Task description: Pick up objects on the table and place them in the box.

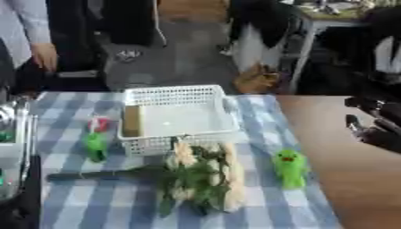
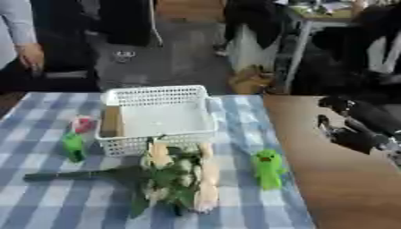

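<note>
A white plastic basket [image 1: 178, 94] stands on the blue checked cloth, with a brown block [image 1: 131, 120] lying inside against its left wall. In front of it lies a bouquet of pale flowers [image 1: 200, 172], its dark stem pointing left. A green toy figure [image 1: 291, 167] stands to the right of the bouquet. Left of the basket are a small green object [image 1: 95, 146] and a red and white one [image 1: 99, 123]. My right hand [image 2: 348, 127] hovers over the bare wooden table at the right, fingers relaxed, holding nothing. The left hand shows in part at the left edge of the left eye's view.
The brown wooden tabletop [image 2: 344, 179] lies bare right of the cloth. My left hand [image 1: 11, 134] shows in part at the left edge. People stand beyond the table's far edge, and a brown bag [image 1: 257, 79] sits on the floor.
</note>
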Action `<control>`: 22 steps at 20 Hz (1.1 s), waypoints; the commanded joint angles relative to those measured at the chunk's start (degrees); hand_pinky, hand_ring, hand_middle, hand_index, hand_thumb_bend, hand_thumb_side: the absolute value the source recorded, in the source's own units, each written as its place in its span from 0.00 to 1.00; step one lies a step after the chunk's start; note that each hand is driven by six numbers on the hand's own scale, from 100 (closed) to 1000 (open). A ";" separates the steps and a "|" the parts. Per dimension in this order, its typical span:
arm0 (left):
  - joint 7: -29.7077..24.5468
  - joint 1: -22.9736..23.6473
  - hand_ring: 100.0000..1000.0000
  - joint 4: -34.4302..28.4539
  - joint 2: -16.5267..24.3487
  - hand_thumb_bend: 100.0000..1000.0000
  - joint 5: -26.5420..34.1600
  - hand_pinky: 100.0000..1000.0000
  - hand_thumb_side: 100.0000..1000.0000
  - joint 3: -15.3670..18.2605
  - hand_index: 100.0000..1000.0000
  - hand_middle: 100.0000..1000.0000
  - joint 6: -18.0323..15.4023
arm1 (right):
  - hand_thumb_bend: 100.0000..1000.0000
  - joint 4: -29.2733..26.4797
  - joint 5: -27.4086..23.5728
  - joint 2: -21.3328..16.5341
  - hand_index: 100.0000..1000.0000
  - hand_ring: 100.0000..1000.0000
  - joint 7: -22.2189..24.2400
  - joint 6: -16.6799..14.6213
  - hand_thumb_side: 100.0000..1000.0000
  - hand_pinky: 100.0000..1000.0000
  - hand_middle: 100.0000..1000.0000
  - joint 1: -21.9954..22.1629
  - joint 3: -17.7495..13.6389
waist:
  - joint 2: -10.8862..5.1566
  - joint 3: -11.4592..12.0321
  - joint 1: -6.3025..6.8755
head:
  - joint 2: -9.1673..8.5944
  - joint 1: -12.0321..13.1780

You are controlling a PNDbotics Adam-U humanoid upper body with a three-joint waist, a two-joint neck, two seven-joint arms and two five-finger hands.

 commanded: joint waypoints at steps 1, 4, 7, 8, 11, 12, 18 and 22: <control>-0.30 -1.38 0.92 -0.91 -0.39 0.00 0.37 0.80 0.99 -0.28 1.00 0.89 -0.04 | 0.10 1.07 -1.82 -0.89 0.95 0.89 0.56 1.04 1.00 0.81 0.88 -1.52 -0.33 | -0.54 0.41 -0.74 | -0.77 -0.32; -0.42 -1.42 0.92 -1.07 -0.83 0.00 0.53 0.80 0.99 -0.37 1.00 0.89 -0.07 | 0.14 2.11 -2.74 -0.52 0.95 0.88 0.84 2.29 1.00 0.80 0.86 -2.05 -0.23 | -0.36 0.95 -0.62 | -0.82 -0.32; -0.48 -1.45 0.92 -1.12 -1.28 0.00 0.70 0.80 0.99 -0.43 1.00 0.89 -0.15 | 0.22 2.99 -3.52 -0.25 0.94 0.89 1.36 3.51 1.00 0.80 0.86 -2.50 -0.16 | -0.25 1.60 -0.54 | -0.78 0.08; -0.51 -1.46 0.92 -1.12 -1.42 0.00 0.75 0.80 0.99 -0.46 1.00 0.89 -0.19 | 0.22 3.33 -3.79 -0.16 0.94 0.89 1.57 3.98 1.00 0.80 0.86 -2.67 -0.16 | -0.24 1.78 -0.54 | -0.75 0.14; -0.59 -1.47 0.92 -1.12 -1.86 0.00 0.94 0.80 0.99 -0.56 1.00 0.89 -0.31 | 0.25 4.58 -5.22 0.25 0.95 0.89 3.02 5.63 1.00 0.80 0.86 -3.21 -0.15 | -0.21 2.30 -0.57 | -0.67 0.25; -0.62 -1.47 0.92 -1.13 -1.98 0.00 0.99 0.80 0.99 -0.59 1.00 0.89 -0.34 | 0.25 4.87 -5.70 0.33 0.95 0.89 3.46 6.09 1.00 0.80 0.86 -3.35 -0.17 | -0.21 2.43 -0.59 | -0.68 0.26; -0.65 -1.62 0.92 -1.13 -2.94 0.00 1.32 0.80 1.00 -0.74 1.00 0.89 -0.71 | 0.29 7.43 -9.97 1.28 0.99 0.89 6.98 8.79 1.00 0.79 0.87 -3.73 -0.50 | -0.03 3.32 -0.64 | -1.18 -0.61; -0.75 -1.73 0.92 -1.13 -3.59 0.00 1.62 0.81 1.00 -0.91 1.00 0.89 -0.95 | 0.29 8.99 -12.75 1.86 1.00 0.89 8.40 10.79 1.00 0.79 0.88 -4.21 -0.89 | 0.22 4.06 -0.69 | -1.50 -2.16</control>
